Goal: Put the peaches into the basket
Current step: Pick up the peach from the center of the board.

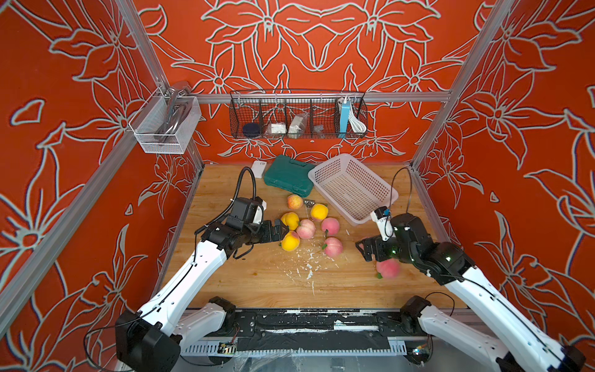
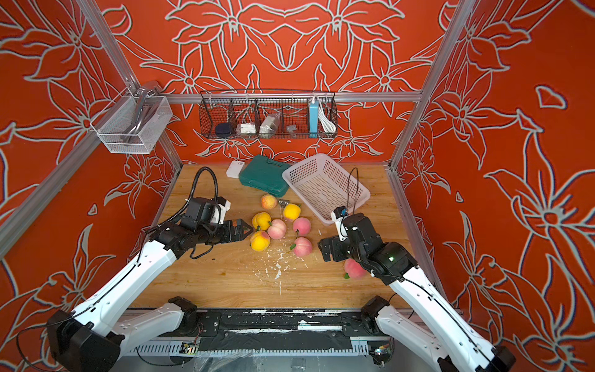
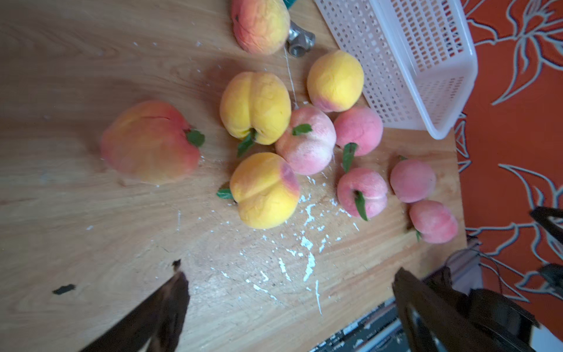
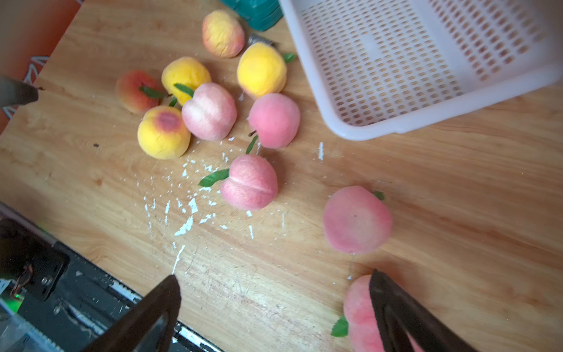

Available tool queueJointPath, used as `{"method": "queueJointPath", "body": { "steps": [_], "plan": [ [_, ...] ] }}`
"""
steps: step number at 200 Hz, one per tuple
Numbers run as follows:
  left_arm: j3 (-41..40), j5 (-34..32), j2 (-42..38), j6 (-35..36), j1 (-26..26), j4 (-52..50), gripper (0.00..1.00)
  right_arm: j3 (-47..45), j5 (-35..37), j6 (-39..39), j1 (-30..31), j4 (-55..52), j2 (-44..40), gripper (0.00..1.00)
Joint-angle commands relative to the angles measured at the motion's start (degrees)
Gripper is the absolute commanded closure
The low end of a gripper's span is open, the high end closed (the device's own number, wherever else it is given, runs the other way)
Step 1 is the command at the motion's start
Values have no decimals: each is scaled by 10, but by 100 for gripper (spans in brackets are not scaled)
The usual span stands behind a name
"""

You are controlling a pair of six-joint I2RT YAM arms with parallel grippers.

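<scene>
Wooden table is carrying the peaches, most lying loose in a cluster near its middle, none in the basket; the basket is sitting empty just behind them toward the right, its corner just beside a green case; left gripper is hovering with jaws spread beside a yellow peach, gripping nothing; right gripper is hanging spread wide too, holding nothing, one finger crossing in front of a pink peach; a second pink peach is lying just beyond it; white flecks are littering the wood

Overhead pair; wrist views near peaches
</scene>
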Motion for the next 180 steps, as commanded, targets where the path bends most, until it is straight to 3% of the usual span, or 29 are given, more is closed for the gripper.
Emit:
{"method": "queueJointPath", "body": {
  "steps": [1, 75, 180],
  "plan": [
    [-7, 59, -3, -7, -9, 16, 0, -7, 4, 20, 40, 28, 42, 1],
    [-44, 87, 10, -15, -11, 39, 0, -53, -39, -12, 50, 186, 159, 1],
    [-42, 88, 39, -30, -11, 69, 0, -21, -41, -45, 50, 248, 320, 1]
  ]
}}
